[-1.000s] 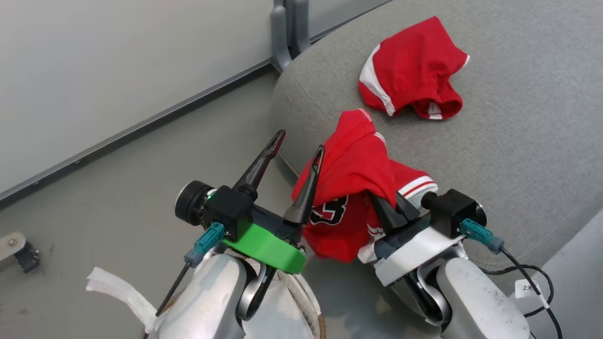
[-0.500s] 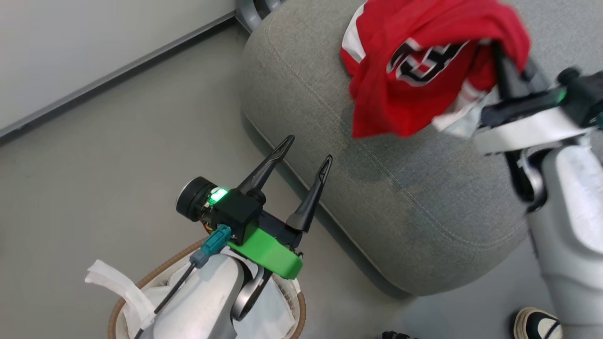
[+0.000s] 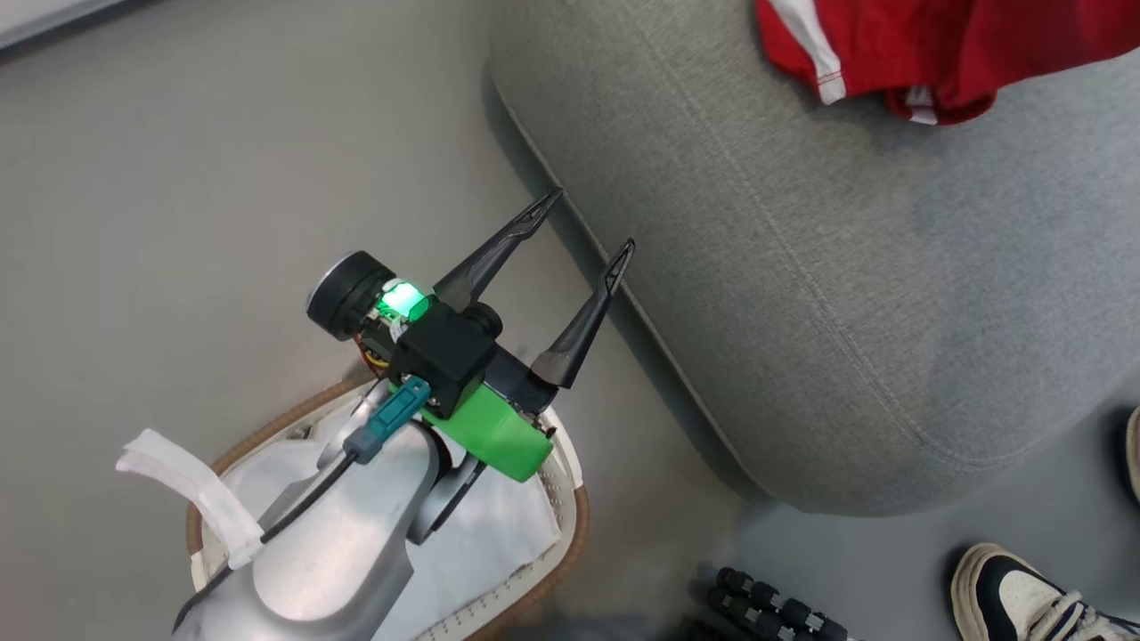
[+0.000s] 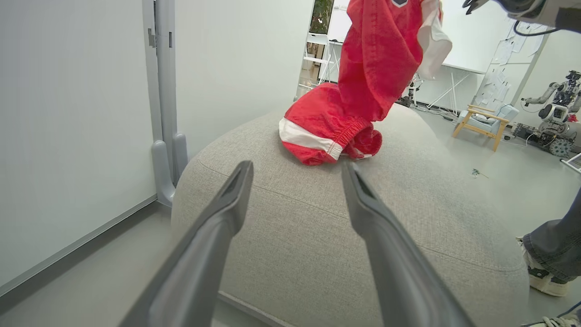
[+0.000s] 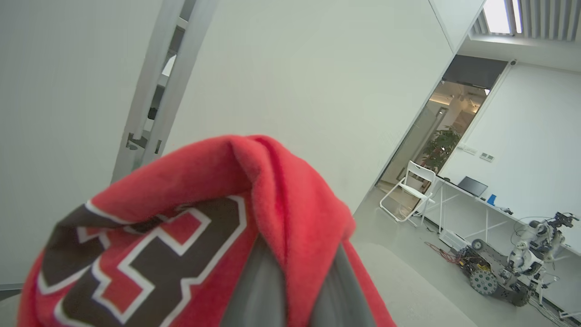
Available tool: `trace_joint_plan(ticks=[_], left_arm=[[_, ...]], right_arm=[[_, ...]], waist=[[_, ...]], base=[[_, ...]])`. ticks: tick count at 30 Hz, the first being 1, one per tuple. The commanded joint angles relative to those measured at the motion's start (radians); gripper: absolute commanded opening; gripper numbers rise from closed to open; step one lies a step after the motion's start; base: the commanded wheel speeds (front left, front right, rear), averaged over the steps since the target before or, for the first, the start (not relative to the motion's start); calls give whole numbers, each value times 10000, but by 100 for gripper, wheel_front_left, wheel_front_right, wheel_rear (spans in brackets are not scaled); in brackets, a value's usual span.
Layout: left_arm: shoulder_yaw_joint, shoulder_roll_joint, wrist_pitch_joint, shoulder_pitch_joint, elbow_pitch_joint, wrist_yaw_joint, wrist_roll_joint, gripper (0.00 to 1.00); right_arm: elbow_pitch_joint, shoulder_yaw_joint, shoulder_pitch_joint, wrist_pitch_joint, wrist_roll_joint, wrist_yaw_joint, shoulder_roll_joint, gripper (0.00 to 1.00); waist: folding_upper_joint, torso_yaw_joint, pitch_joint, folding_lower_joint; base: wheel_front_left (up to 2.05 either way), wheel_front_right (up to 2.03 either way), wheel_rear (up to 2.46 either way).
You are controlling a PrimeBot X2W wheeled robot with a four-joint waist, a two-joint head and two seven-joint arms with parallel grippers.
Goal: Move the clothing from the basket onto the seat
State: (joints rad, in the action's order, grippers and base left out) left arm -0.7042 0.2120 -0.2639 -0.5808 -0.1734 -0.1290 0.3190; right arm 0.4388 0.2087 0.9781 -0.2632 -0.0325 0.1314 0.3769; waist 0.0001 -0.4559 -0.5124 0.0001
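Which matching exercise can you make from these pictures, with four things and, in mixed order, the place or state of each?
1 shorts
2 jersey
3 left gripper
4 basket

A on the floor near the seat
B lying on the seat
C open and empty
D hanging from the shut right gripper

Pairs: 1-B, 2-D, 3-C, 4-A

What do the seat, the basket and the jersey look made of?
The seat: matte grey woven upholstery, visible weave and stitched seams. The basket: seemingly white plastic with rows of small holes, brown woven-looking rim, white cloth lining. The jersey: soft red knit, slightly fuzzy up close, probably synthetic; hangs limp in folds.
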Motion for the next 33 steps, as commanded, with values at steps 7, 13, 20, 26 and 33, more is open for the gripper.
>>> trace_joint_plan(ticks=[7,13,20,26,33], left_arm=[[-182,116,-6,-762,233,-32,-81,100],[-127,26,-6,-927,148,-32,-118,100],[337,67,-6,-527,-7,-32,-183,100],[840,-21,-6,-122,-32,-32,-238,100],[1604,-412,-6,622,-163,-32,-226,100]], right_arm=[[1176,761,585,-18,746,-14,-255,0],[2162,1516,88,-17,1130,-14,-516,0],[2571,1841,-439,-17,1182,-14,-831,100],[2317,1818,-1125,-17,1040,-13,-1071,100],[1260,1477,-2521,-17,576,-14,-1037,100]], waist=[[-1,1163,-2170,-1],[-1,1497,-2517,-1],[-1,1417,-2224,-1],[-1,1191,-1532,-1],[-1,1242,-292,-1]], base=[[0,0,0],[0,0,0],[0,0,0],[0,0,0],[0,0,0]])
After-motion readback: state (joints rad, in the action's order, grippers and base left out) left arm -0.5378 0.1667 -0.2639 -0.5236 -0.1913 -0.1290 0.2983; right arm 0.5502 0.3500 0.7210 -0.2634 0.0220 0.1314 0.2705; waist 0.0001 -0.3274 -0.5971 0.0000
